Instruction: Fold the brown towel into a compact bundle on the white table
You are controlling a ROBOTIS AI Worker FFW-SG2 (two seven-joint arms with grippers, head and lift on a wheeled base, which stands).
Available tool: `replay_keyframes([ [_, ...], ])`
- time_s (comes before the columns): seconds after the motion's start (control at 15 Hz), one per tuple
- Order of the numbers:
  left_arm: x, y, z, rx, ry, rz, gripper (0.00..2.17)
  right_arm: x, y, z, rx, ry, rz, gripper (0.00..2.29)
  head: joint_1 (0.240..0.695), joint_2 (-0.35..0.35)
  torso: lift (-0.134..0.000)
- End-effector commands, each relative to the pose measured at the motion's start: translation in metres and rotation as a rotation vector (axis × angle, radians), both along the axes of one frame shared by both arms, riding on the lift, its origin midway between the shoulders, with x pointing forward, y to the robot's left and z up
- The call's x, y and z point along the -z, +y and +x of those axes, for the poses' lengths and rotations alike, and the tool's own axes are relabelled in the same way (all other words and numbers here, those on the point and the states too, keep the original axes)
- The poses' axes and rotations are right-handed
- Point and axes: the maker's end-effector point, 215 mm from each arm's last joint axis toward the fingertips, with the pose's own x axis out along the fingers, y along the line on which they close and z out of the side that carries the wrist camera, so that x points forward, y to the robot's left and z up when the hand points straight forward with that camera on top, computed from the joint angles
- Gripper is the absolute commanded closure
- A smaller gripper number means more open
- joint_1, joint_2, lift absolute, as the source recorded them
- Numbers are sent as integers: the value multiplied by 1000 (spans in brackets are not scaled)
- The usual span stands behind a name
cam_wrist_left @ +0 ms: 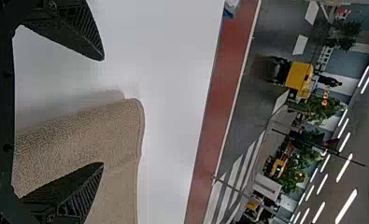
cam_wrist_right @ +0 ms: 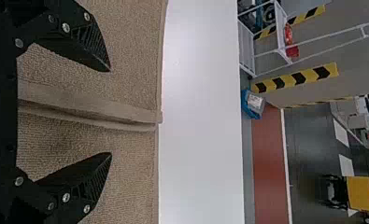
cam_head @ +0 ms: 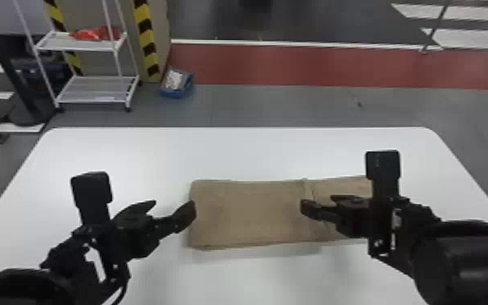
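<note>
The brown towel [cam_head: 251, 215] lies as a long folded strip across the white table [cam_head: 255, 154], with a raised crease toward its right part. At its left end stands my left gripper [cam_head: 174, 209], open; in the left wrist view the towel's rounded folded end [cam_wrist_left: 121, 126] lies between and beneath the fingers of that gripper [cam_wrist_left: 102, 112]. Over the right part, by the crease, is my right gripper [cam_head: 316, 202], also open. The right wrist view has the crease ridge [cam_wrist_right: 88, 109] running between the fingertips of this gripper [cam_wrist_right: 111, 112], with nothing held.
Beyond the table's far edge lie a grey floor and a red strip [cam_head: 296, 65]. A white wire shelf [cam_head: 97, 89] and a blue bin [cam_head: 177, 83] stand on the floor at the back left. White tabletop surrounds the towel.
</note>
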Motion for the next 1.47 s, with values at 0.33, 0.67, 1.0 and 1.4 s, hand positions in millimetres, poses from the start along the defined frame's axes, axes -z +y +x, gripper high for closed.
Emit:
replay_keyframes([
  [0.33, 1, -1, -7, 5, 4, -1, 87, 13, 6, -2, -3, 26, -10, 336, 695, -25, -124],
  [0.67, 0, -5, -10, 10, 2, -4, 87, 14, 1, 5, 6, 32, -21, 468, 695, -31, -124],
  [1.0, -1, -7, -12, 14, 2, -4, 87, 19, 0, 2, 6, 58, -19, 802, 695, -38, -124],
  [1.4, -5, -8, -14, 19, -3, -2, 87, 20, 4, -7, -5, 73, -6, 1146, 695, -41, -124],
])
